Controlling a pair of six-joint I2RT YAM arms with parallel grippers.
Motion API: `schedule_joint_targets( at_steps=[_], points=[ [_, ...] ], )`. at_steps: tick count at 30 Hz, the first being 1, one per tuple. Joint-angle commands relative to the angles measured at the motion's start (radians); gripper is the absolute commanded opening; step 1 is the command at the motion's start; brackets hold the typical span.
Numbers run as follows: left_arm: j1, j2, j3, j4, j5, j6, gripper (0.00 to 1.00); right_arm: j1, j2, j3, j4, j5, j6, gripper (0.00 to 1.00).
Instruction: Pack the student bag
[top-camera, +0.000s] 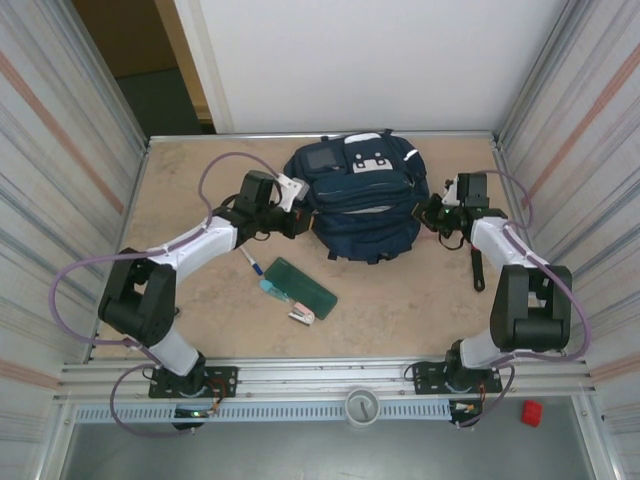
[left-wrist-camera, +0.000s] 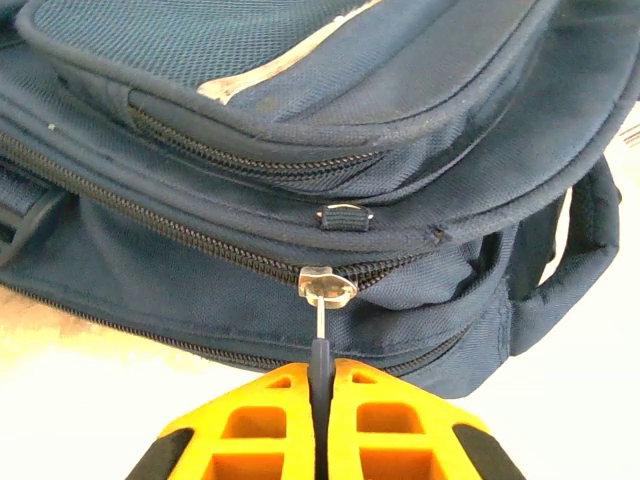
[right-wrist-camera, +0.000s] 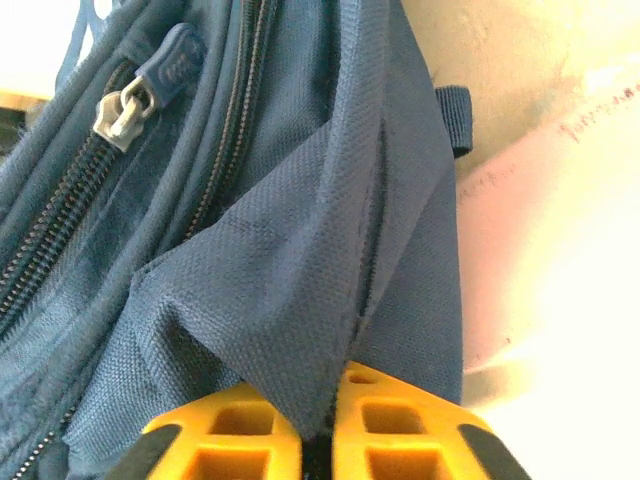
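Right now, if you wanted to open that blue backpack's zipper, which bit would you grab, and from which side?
The thin dark pull tab hanging off the silver slider, approached from the student bag's left end. It sticks out clear of the fabric, flat faces free to pinch. The left fingers hold it this way; the right fingers clamp a fabric fold opposite.

Bright even light, soft shadows, table (right-wrist-camera: 570, 300) overexposed in wrist views
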Motion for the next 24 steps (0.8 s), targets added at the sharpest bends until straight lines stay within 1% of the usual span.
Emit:
schedule_joint_targets(
  at_steps=[1, 2, 3, 4, 5, 6, 8, 10, 13, 16, 17, 18, 19, 20, 22, 24],
  points=[
    [0.0, -0.084, 0.002, 0.051, -0.016, -0.074, 0.0, 0.021, -0.008, 0.065, -0.056, 0.011, -0.061, 0.45],
    [-0.005, -0.088, 0.007, 0.054, -0.034, -0.099, 0.0, 0.035, -0.033, 0.052, -0.08, 0.035, -0.065, 0.53],
    [-0.012, -0.094, 0.007, 0.062, -0.051, -0.116, 0.0, 0.045, -0.063, 0.027, -0.095, 0.054, -0.061, 0.58],
    [-0.025, -0.101, 0.003, 0.073, -0.068, -0.128, 0.0, 0.056, -0.112, -0.021, -0.098, 0.069, -0.043, 0.68],
    [-0.036, -0.105, 0.001, 0.081, -0.083, -0.136, 0.0, 0.067, -0.166, -0.081, -0.086, 0.074, -0.011, 0.8],
    [-0.049, -0.108, 0.002, 0.084, -0.093, -0.14, 0.0, 0.082, -0.215, -0.14, -0.066, 0.078, 0.024, 0.86],
    [-0.065, -0.103, 0.007, 0.082, -0.097, -0.14, 0.0, 0.138, -0.306, -0.269, -0.005, 0.085, 0.124, 0.96],
    [-0.073, -0.094, 0.013, 0.08, -0.098, -0.141, 0.0, 0.204, -0.352, -0.353, 0.048, 0.105, 0.216, 1.0],
    [-0.083, -0.085, 0.023, 0.072, -0.101, -0.138, 0.0, 0.294, -0.358, -0.427, 0.193, 0.118, 0.338, 0.99],
    [-0.09, -0.081, 0.027, 0.069, -0.105, -0.133, 0.0, 0.353, -0.288, -0.398, 0.251, 0.176, 0.372, 0.99],
    [-0.092, -0.08, 0.028, 0.068, -0.11, -0.132, 0.0, 0.358, -0.254, -0.386, 0.283, 0.175, 0.378, 0.99],
    [-0.094, -0.081, 0.029, 0.064, -0.109, -0.132, 0.0, 0.358, -0.224, -0.38, 0.312, 0.168, 0.383, 0.93],
    [-0.095, -0.081, 0.028, 0.061, -0.11, -0.128, 0.0, 0.349, -0.198, -0.372, 0.347, 0.154, 0.382, 0.77],
    [-0.096, -0.081, 0.028, 0.057, -0.109, -0.122, 0.0, 0.337, -0.18, -0.365, 0.364, 0.142, 0.373, 0.65],
    [-0.094, -0.087, 0.026, 0.034, -0.12, -0.099, 0.0, 0.301, -0.159, -0.342, 0.343, 0.142, 0.336, 0.37],
    [-0.084, -0.102, 0.023, -0.001, -0.133, -0.051, 0.0, 0.264, -0.161, -0.327, 0.327, 0.118, 0.305, 0.18]
  ],
)
